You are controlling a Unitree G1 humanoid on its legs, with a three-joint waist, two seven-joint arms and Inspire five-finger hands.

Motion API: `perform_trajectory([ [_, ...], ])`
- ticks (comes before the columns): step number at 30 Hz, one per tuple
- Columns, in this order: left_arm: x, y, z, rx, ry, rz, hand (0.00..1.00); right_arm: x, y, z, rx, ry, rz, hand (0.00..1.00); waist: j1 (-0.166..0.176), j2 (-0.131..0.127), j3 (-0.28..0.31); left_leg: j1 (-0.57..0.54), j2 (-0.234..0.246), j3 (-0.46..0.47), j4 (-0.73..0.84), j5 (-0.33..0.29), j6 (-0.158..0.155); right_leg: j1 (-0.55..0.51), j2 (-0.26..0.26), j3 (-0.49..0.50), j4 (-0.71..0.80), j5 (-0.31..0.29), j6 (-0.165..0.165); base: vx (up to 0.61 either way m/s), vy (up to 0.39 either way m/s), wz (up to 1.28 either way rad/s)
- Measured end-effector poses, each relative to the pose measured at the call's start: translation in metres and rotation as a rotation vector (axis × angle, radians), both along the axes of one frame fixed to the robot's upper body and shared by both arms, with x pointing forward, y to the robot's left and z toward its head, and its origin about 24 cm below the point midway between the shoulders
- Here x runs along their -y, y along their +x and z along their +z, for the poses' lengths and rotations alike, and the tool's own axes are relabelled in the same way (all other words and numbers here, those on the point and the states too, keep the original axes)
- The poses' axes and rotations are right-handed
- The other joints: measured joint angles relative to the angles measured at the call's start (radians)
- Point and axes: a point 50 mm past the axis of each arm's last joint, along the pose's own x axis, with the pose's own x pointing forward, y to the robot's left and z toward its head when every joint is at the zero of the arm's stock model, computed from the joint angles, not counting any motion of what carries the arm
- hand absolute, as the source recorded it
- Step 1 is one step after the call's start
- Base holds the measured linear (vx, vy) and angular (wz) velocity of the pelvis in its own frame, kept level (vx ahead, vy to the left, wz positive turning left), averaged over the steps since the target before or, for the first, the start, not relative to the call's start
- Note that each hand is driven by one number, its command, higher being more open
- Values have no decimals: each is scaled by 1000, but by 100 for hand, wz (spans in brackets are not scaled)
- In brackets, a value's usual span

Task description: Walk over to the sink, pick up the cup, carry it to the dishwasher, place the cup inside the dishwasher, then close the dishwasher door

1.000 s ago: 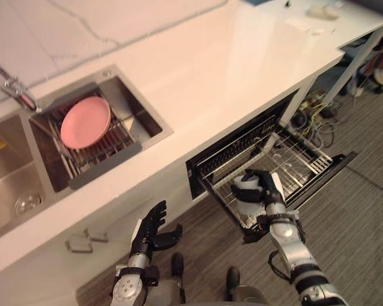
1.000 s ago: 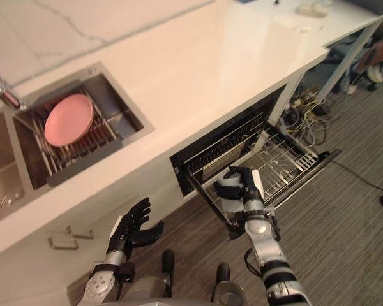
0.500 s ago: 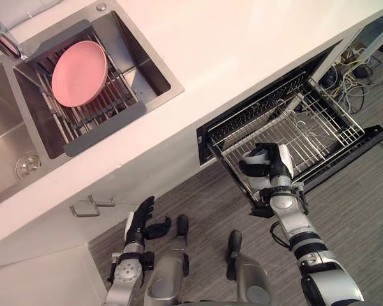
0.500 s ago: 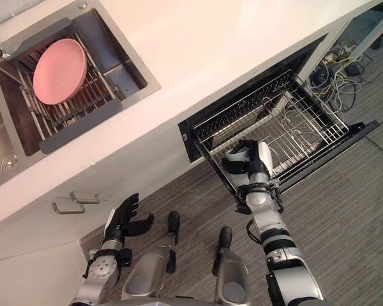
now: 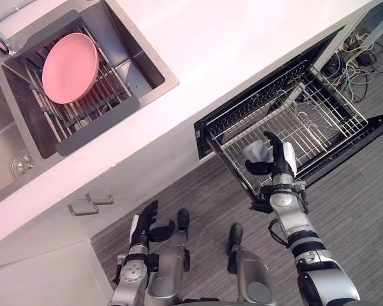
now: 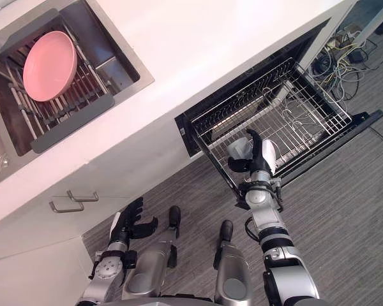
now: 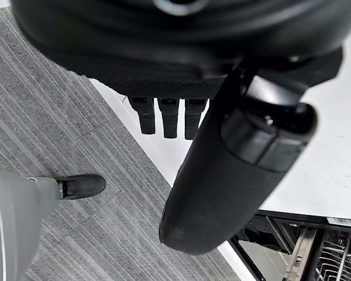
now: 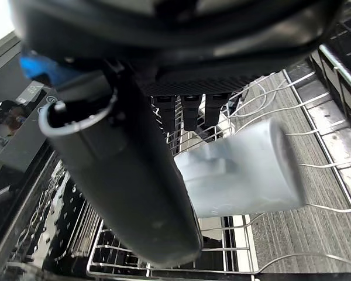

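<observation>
The pale grey cup (image 5: 255, 151) is at the near left corner of the pulled-out dishwasher rack (image 5: 319, 118). In the right wrist view the cup (image 8: 245, 170) lies on its side over the rack wires; I cannot tell whether it rests on them. My right hand (image 5: 281, 164) is right beside it with straight fingers (image 8: 190, 114) and an open thumb, holding nothing. My left hand (image 5: 145, 223) hangs low by the cabinet front, with its fingers (image 7: 169, 114) relaxed and empty.
The dishwasher door (image 5: 367, 134) stands upright at the outer edge of the rack. A pink plate (image 5: 69, 58) stands in the drainer inside the sink (image 5: 150, 60). A cabinet handle (image 5: 89, 205) sticks out at lower left. Loose cables (image 5: 360, 60) lie on the floor beyond the dishwasher.
My right hand has opened: its fingers were curled round the cup and now stand straight, with the cup free beside them over the rack. The camera has shifted slightly.
</observation>
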Motion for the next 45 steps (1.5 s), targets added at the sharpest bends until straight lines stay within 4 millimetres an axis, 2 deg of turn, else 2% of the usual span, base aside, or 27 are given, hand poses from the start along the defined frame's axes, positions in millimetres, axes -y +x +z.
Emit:
perform_trajectory([
  [4,1,-1,-1,-6,-4,-1,90,-7,-10,16,100,83,26,90,-3,-1,0,32,2,16,-12,-6,-7,19,2,15,-3,-2,0,32,-4,-11],
  [7,1,-3,-3,-21,-7,0,90,-6,-31,33,226,155,18,90,-7,-5,-3,77,1,22,-20,-22,-2,58,2,20,-3,-19,3,47,-9,-5],
  [10,-3,-11,-7,-53,-7,13,90,-2,-52,44,313,165,13,90,-23,-27,-27,99,1,8,-20,-33,-7,87,2,5,-3,-42,6,72,-23,14],
  [14,-4,-22,-18,-119,-9,10,90,2,-78,47,357,173,-14,90,-31,-57,-69,119,-7,-46,-20,-35,-8,133,-3,-48,8,-72,0,104,-42,38],
  [18,-5,-29,-24,-156,-15,25,90,-3,-84,54,395,175,6,90,-27,-67,-113,124,-26,-104,-17,-30,-15,159,-14,-104,42,-115,-1,84,-58,51],
  [22,-8,-35,-26,-169,-27,72,90,-19,-91,76,490,162,103,90,-20,-65,-139,122,-47,-155,12,-29,-15,219,-30,-195,52,-148,1,13,-36,67],
  [23,-8,-35,-27,-172,-28,71,90,-21,-92,81,512,154,122,90,-24,-62,-143,110,-48,-105,16,-25,3,234,-39,-228,53,-152,0,-52,2,96],
  [24,-7,-37,-28,-180,-31,70,90,-19,-92,84,528,136,134,90,-28,-61,-161,102,-30,30,13,-88,63,244,-44,-278,46,-151,0,-44,-11,125],
  [25,-6,-36,-29,-186,-33,67,90,-17,-92,88,541,113,143,90,-35,-68,-167,84,4,197,56,-115,88,264,-57,-322,28,-146,7,-18,15,116],
  [26,-5,-37,-30,-192,-36,65,90,-16,-91,91,547,98,151,90,-36,-67,-167,74,26,267,87,-125,82,271,-61,-342,27,-146,8,2,18,101],
  [27,-3,-41,-34,-212,-43,64,90,-14,-89,95,553,65,170,90,-34,-53,-176,50,63,346,143,-123,73,279,-59,-369,28,-147,11,14,61,64],
  [28,-3,-45,-36,-227,-45,65,90,-13,-88,97,556,48,185,90,-29,-50,-180,42,62,338,163,-117,62,283,-56,-373,29,-150,21,22,53,53],
  [31,-8,-51,-39,-251,-30,54,90,-16,-83,104,575,34,221,90,-20,-53,-184,27,30,301,160,-125,69,291,-74,-378,20,-153,40,21,94,48],
  [32,-9,-53,-40,-262,-21,46,90,-17,-80,106,574,27,239,90,-17,-54,-185,27,12,297,163,-128,74,293,-88,-384,26,-166,42,24,91,29],
  [34,-13,-55,-41,-272,-16,41,90,-17,-73,107,560,1,270,90,-16,-63,-181,26,-16,291,200,-156,85,291,-136,-386,83,-208,69,77,157,28],
  [35,-15,-57,-41,-274,-12,34,90,-15,-68,103,533,-13,274,90,-14,-80,-184,31,-44,290,236,-190,94,290,-182,-377,146,-242,73,147,152,28],
  [36,-17,-57,-41,-276,-5,24,90,-12,-65,97,496,-23,274,90,-14,-98,-194,37,-73,284,270,-230,103,291,-218,-347,210,-279,57,116,93,27],
  [37,-17,-58,-41,-279,-2,19,90,-11,-63,94,476,-31,276,90,-17,-101,-196,41,-79,275,281,-245,107,285,-226,-303,261,-275,44,170,102,40],
  [38,-18,-58,-41,-283,6,10,90,-6,-60,87,427,-59,282,90,-34,-105,-194,62,-90,245,285,-257,120,222,-234,-172,415,-243,-36,161,89,67],
  [39,-19,-59,-42,-288,18,-12,90,-1,-58,78,373,-80,289,90,-55,-93,-202,79,-85,201,273,-260,120,154,-196,-50,516,-250,-57,195,90,79],
  [40,-19,-59,-42,-290,22,-20,90,0,-57,75,353,-88,293,90,-62,-95,-202,87,-81,182,265,-259,120,136,-160,-2,510,-273,-43,156,22,82],
  [42,-24,-62,-43,-302,34,-24,90,4,-56,73,316,-130,319,90,-78,-97,-203,122,-75,117,231,-253,111,69,-35,167,436,-293,-42,174,-26,77],
  [43,-24,-63,-43,-305,34,-25,90,5,-56,73,311,-142,325,90,-80,-97,-203,131,-76,101,226,-251,108,59,-9,202,406,-291,-38,188,-60,79],
  [44,-23,-64,-44,-311,36,-30,90,7,-56,75,308,-164,329,90,-84,-99,-205,137,-79,80,231,-242,99,52,19,245,342,-276,-20,203,-87,82],
  [45,-24,-65,-45,-318,42,-38,90,9,-56,76,302,-202,335,90,-85,-122,-218,135,-105,54,249,-247,92,46,20,272,234,-193,-12,256,-141,121],
])
